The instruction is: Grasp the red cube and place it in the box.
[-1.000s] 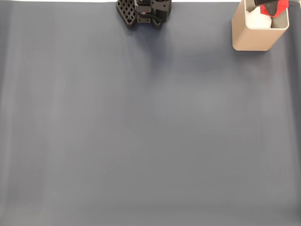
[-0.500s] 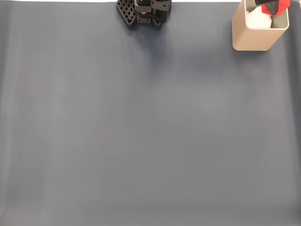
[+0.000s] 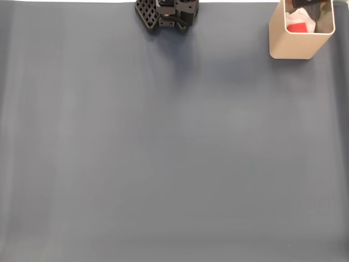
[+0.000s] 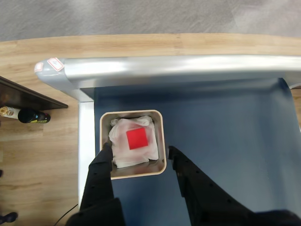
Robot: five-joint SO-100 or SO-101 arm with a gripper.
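1. Tool state: in the wrist view the tool (image 4: 139, 153) is released. Its two black fingers stand spread apart with nothing between them, one finger (image 4: 104, 160) at the box's near left corner, the other outside the box's right wall.

2. Location of the red cube: in the wrist view the red cube (image 4: 137, 138) lies directly below and just ahead of the tool, inside the box (image 4: 162, 136). It rests on crumpled white padding (image 4: 120, 153) that lines the box's inside. It touches neither finger.

3. In the fixed view the red cube (image 3: 297, 27) shows inside the box (image 3: 292, 46), which stands on the dark grey mat (image 3: 163, 153) covering the desk, to the right of the arm's black base (image 3: 166, 13).

4. Progress, as a judgement: the grasp, the carry and the drop appear complete, since the cube sits in the box and the tool is empty. What is left seems only to lift the tool clear of the box rim.

5. Orientation: the cube shows one flat square face upward toward the tool, its edges turned very slightly against the box walls. As a cube it has no long axis to report. The box stands upright, its long axis vertical, its opening facing the tool.
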